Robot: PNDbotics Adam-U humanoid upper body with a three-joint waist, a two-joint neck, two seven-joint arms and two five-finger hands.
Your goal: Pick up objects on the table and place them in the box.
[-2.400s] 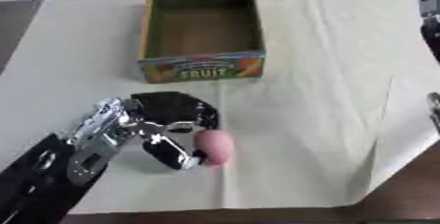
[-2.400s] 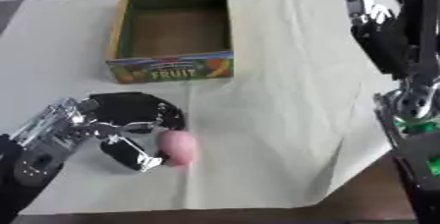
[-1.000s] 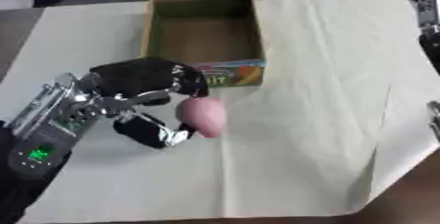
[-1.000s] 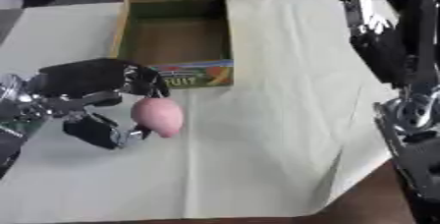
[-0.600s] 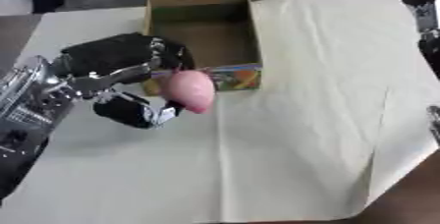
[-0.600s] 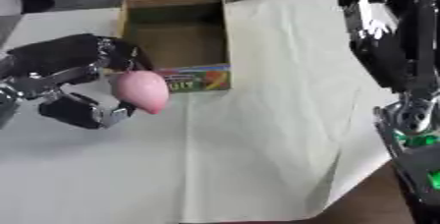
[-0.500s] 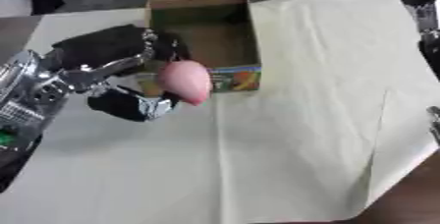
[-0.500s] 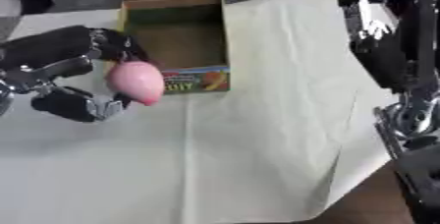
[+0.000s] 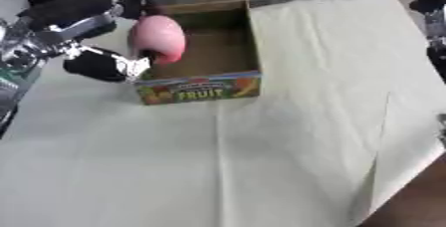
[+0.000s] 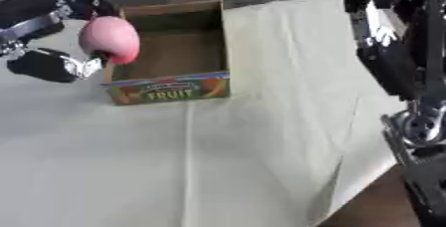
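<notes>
– So, from the left eye view, what is the left hand (image 9: 83, 32) doing?

– It is curled round a pink rounded object (image 9: 159, 39), fingers above and thumb below, holding it over the left wall of the box (image 9: 228, 87). I judge it is carried high so it clears the rim before release.

– And the box itself?

– Open-topped, a fruit label on its near side, standing on the pale cloth (image 9: 261, 161) that covers the worktop, just to the right of the hand. Its inside looks bare, so the object should drop straight to the floor of it.

– Does the right eye view add anything?

– It shows the object hanging partly past the box's left edge, so the hand probably needs to go a little further right. The right arm (image 10: 392, 47) stands upright, well away from the box; its hand I cannot make out, so whether it is wide or closed I cannot tell.
</notes>
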